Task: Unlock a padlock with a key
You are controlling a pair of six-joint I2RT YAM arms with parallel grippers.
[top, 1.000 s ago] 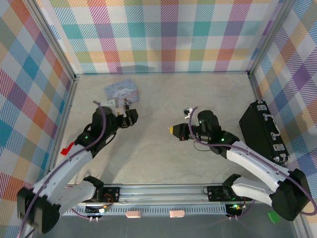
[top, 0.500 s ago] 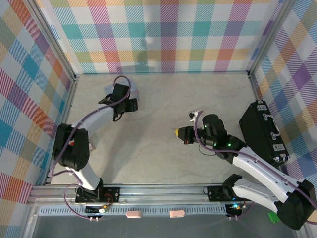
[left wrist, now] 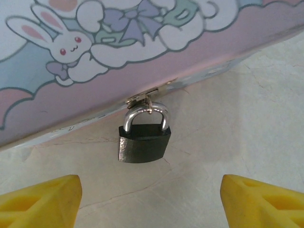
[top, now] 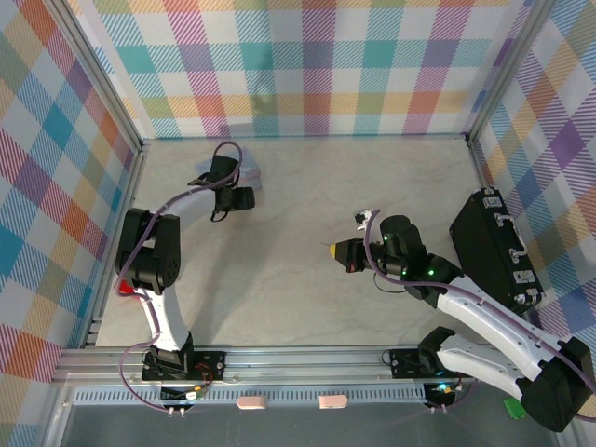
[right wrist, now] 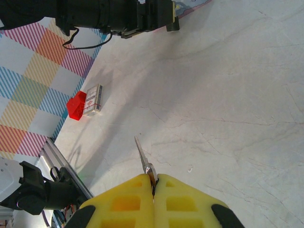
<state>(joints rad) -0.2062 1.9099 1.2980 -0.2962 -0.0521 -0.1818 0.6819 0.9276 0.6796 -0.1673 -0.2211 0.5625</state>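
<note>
The padlock (left wrist: 144,141), small and dark with a silvery shackle, hangs from the clasp of a pale-blue cartoon tin (left wrist: 95,71) and lies flat on the table. My left gripper (left wrist: 151,204) hovers just short of it. Its yellow fingertips (left wrist: 40,202) stand wide apart, open, with nothing between them. From above, the left gripper (top: 238,197) sits at the tin (top: 253,173) near the back left. My right gripper (right wrist: 154,183) is shut on the key (right wrist: 144,159), whose thin blade sticks out ahead. The right gripper (top: 335,250) holds mid-table, well right of the padlock.
A black case (top: 494,247) lies along the right wall. A red block (right wrist: 76,107) and a small printed box (right wrist: 94,99) rest by the left edge. Plaid walls close in the back and sides, and a metal rail (top: 307,358) runs along the near edge.
The left arm came down to the tin at the back and its jaws have narrowed somewhat. The right arm shifted slightly toward me, then held still with the key.
</note>
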